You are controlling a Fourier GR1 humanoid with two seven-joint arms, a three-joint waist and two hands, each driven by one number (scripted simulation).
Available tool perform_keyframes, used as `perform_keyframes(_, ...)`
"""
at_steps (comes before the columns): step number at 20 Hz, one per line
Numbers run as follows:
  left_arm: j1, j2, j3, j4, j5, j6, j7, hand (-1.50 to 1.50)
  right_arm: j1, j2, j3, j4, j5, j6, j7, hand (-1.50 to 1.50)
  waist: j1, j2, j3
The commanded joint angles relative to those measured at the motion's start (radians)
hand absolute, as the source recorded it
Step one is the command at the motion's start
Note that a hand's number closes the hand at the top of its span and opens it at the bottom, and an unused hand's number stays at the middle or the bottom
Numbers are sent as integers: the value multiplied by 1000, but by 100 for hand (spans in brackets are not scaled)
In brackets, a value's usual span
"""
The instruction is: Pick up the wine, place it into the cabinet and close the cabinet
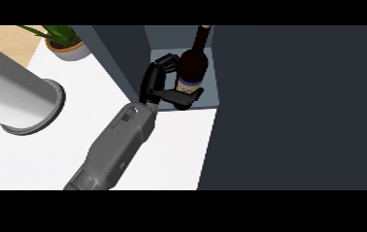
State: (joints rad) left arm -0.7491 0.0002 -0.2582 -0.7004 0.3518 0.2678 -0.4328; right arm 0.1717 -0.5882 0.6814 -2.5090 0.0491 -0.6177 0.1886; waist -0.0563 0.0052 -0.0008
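Wine bottle inside the open cabinet, one robot hand curled round it.

The left robot hand (163,83) wraps its fingers about the upright wine bottle (192,66) standing on the cabinet (188,107) floor; at ten o'clock on the worktop (179,143) sits a potted plant (63,41).

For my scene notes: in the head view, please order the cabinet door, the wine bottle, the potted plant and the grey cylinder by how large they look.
1. Cabinet door
2. Grey cylinder, cut by the left edge
3. Wine bottle, partly behind the hand
4. Potted plant, cut by the top edge; close to the bottle, so unsure.
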Motion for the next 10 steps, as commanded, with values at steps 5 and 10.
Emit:
perform_keyframes(5, -205, 0, -11, 217, 2, 81, 37, 150, 48, -29, -61, -168, -98, 35, 22, -150, -12, 7, 2)
perform_keyframes(10, -221, 0, -9, 317, 50, 98, 13, 150, 70, -16, -3, -171, -83, 51, -2, -150, -40, 12, 0)
